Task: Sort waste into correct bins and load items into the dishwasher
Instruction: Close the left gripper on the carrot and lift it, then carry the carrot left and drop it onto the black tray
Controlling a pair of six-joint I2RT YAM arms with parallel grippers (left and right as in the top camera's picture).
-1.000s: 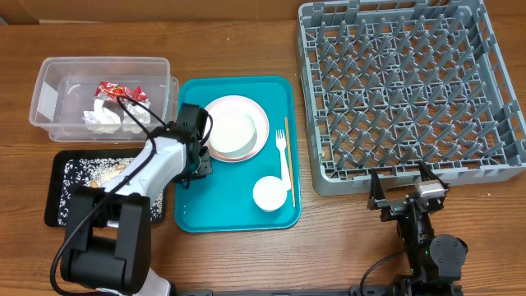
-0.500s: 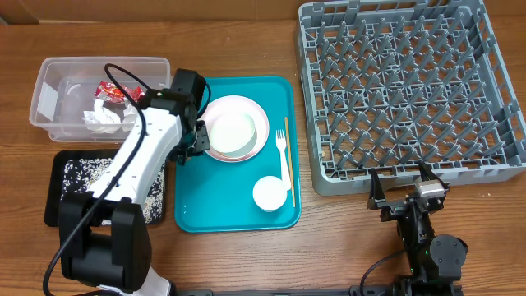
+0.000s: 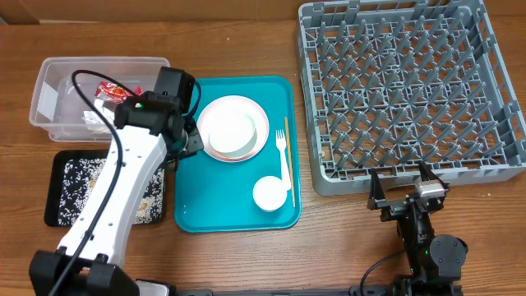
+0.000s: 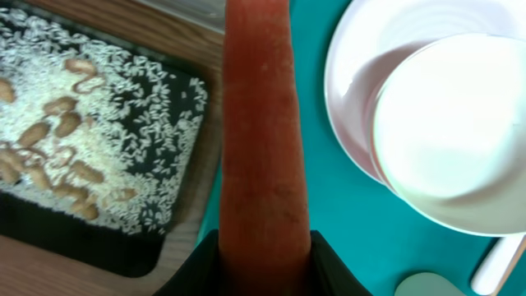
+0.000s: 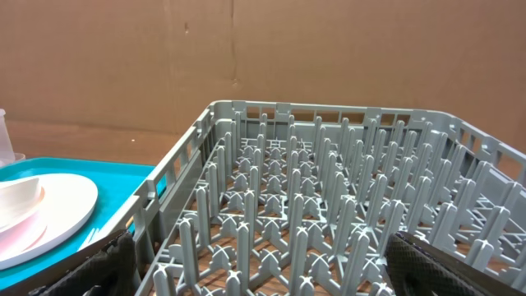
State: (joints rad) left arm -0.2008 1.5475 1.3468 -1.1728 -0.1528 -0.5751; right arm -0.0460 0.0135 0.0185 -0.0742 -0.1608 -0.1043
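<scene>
Carrot [image 4: 259, 123] is hanging pinched in the left gripper [image 4: 265, 251], seemingly over the gap between black tray [image 4: 107, 247] and teal tray [image 4: 337, 230] — the right gripper's [image 3: 408, 196] fingers are standing wide apart.

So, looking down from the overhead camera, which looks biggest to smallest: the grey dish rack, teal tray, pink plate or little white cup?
1. grey dish rack
2. teal tray
3. pink plate
4. white cup
</scene>
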